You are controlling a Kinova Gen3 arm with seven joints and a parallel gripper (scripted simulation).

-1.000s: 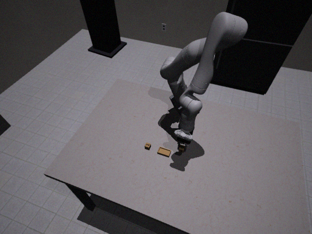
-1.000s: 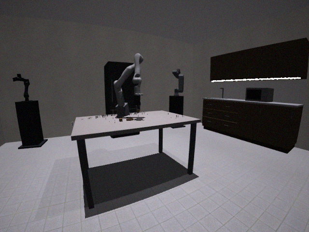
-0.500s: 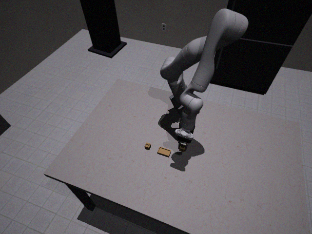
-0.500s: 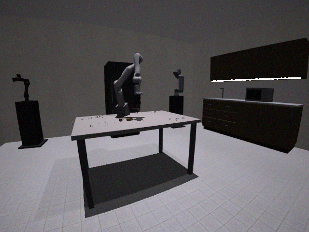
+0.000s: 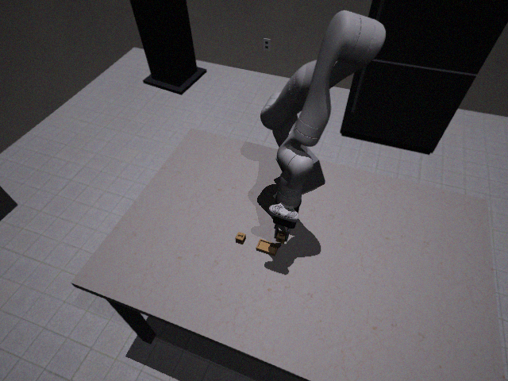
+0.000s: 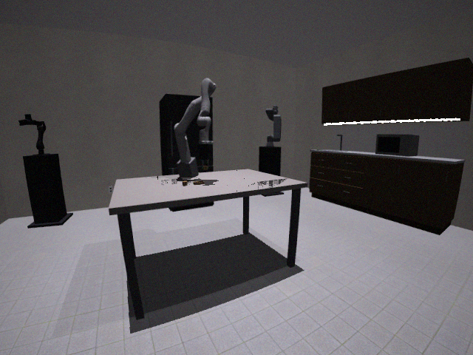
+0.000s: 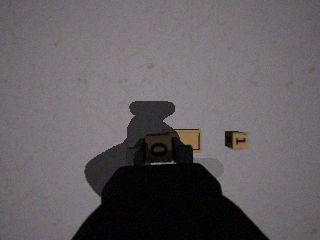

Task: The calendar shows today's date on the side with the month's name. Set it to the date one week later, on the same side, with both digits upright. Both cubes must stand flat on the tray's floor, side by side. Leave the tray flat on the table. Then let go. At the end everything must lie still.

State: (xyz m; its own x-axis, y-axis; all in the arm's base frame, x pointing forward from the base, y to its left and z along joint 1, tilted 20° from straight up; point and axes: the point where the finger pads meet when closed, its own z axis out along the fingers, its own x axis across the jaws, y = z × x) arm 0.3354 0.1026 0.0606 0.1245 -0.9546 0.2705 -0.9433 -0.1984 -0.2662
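Observation:
My gripper (image 5: 281, 235) (image 7: 158, 146) is shut on a wooden cube (image 5: 280, 236) (image 7: 159, 148) that shows a 0 on its top face. It holds the cube well above the table, over the right end of the small wooden tray (image 5: 264, 246) (image 7: 192, 140) (image 6: 197, 183). The tray lies flat on the table and holds nothing; its near end is hidden behind the gripper in the wrist view. A second cube (image 5: 240, 237) (image 7: 236, 139) (image 6: 185, 183) lies on the table beyond the tray's other end, apart from it, with a 1 lying sideways on one face.
The table (image 5: 369, 286) (image 6: 152, 191) carries only the tray and cubes. My arm's base stands at the back of the table (image 6: 187, 168). Dark pillars and cabinets stand on the floor well away.

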